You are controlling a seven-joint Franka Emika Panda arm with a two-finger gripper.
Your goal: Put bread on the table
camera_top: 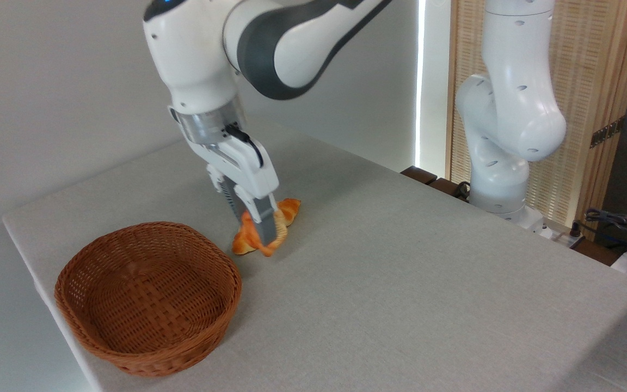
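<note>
- Your gripper [259, 231] is reaching down to the table [400, 272], its 2 fingers [262, 223] pinching the bread [248, 239] between them.
- The bread is held a little above the cloth just right of the wicker basket [147, 296], tilted on edge.
- A second golden piece [290, 208] is lying on the table just behind the gripper, touching or nearly touching the held bread.
- The basket is standing near the table's left front corner.
- A second white robot arm [509, 120] is standing at the table's far right edge, well apart from the bread.
</note>
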